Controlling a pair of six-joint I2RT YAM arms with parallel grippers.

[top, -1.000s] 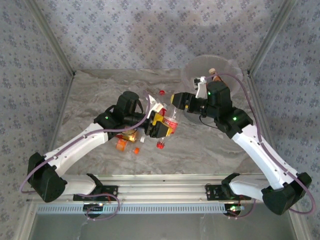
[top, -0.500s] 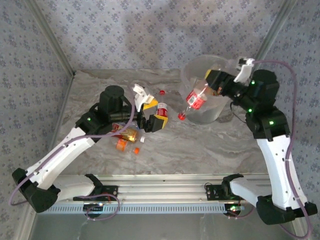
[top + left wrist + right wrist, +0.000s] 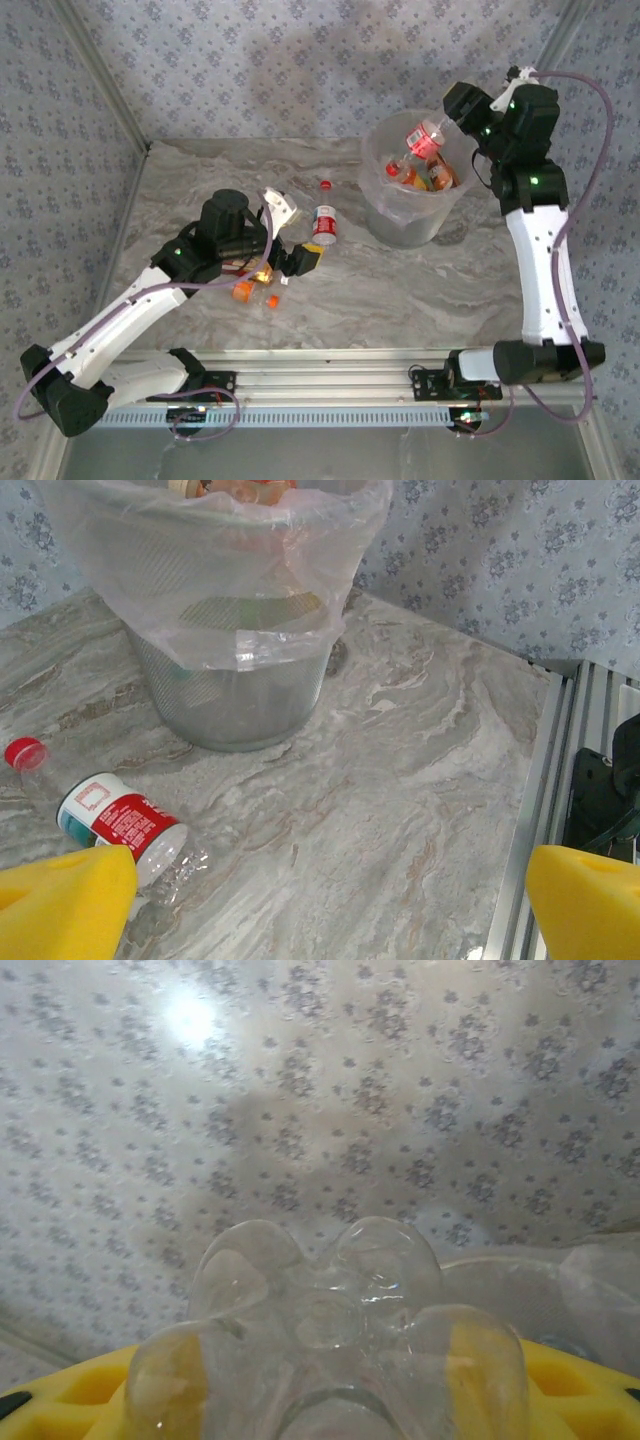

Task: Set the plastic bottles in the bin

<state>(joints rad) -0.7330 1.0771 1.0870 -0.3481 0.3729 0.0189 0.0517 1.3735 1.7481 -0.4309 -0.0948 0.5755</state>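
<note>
Two claws: left claw open wide, empty; right claw tight on red-labelled bottle, seemingly above bin.

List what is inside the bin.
Inside the bin, a few bottles with orange and red labels lie piled near the top. Whatever sits beneath them is covered.

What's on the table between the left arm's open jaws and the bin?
One red-labelled bottle lying on its side; the rest is bare table. Top and left wrist views show it.
</note>
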